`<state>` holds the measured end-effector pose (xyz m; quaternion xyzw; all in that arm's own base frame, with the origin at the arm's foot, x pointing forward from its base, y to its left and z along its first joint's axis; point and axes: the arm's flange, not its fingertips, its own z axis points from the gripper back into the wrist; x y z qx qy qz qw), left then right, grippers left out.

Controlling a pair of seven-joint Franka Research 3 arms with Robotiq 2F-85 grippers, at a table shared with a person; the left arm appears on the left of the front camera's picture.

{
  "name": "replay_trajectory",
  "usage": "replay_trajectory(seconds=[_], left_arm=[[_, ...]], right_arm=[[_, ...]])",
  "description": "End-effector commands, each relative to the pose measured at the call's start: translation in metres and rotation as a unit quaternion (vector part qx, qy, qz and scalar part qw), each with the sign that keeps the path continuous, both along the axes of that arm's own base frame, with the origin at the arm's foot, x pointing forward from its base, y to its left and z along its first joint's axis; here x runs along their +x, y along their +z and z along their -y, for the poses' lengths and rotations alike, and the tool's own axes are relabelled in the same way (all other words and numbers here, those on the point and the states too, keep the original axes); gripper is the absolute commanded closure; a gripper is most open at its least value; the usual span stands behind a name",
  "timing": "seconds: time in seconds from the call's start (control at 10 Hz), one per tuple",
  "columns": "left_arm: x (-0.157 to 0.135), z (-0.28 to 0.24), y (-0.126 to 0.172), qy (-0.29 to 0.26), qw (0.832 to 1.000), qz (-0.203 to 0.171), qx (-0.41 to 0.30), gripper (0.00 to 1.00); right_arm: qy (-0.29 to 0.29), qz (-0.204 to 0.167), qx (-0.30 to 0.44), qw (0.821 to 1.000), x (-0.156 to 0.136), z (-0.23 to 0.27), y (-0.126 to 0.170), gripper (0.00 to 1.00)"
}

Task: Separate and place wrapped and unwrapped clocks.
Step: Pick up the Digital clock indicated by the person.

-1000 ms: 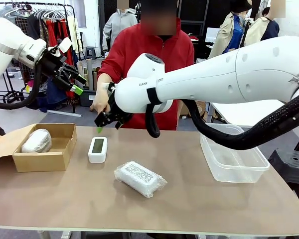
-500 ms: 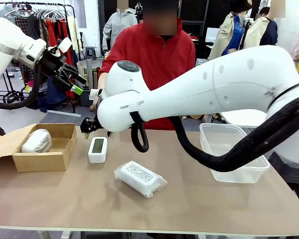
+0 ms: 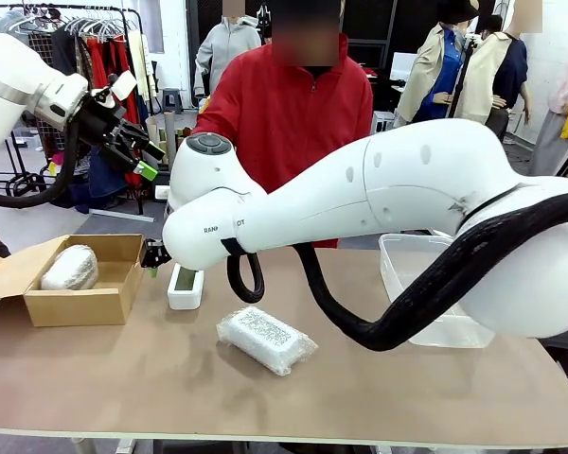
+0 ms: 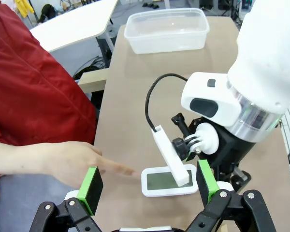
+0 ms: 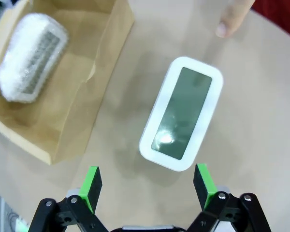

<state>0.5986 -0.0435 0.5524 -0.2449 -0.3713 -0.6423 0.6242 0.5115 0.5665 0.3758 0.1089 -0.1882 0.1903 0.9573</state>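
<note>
You have bright, even indoor light that seems to fall from above. In the front view the table point(image 3: 379, 378) is evenly lit, with a short, soft shadow under the wrapped clock point(image 3: 265, 340). The right arm point(image 3: 407, 189) has a mild sheen along its white shell. In the right wrist view the bare clock point(image 5: 181, 113) has a small glare spot low on its screen, and faint grey shadows lie left of it. Both wrist views bend at the edges, and the tub point(image 4: 166, 30) bows in the left one. The front view is sharp, near and far.
</note>
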Motion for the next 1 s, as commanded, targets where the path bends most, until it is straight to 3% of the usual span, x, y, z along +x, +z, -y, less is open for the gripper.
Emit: replay_trajectory(seconds=[0.0, 0.9], left_arm=[[-0.001, -0.001, 0.000, 0.000, 1.000, -0.001, 0.000, 0.00], [-0.001, -0.001, 0.000, 0.000, 1.000, -0.001, 0.000, 0.00]], right_arm=[[-0.043, 0.023, -0.020, 0.999, 0.006, -0.007, -0.009, 0.00], [-0.089, 0.030, 0.005, 0.996, 0.048, -0.006, -0.044, 0.00]])
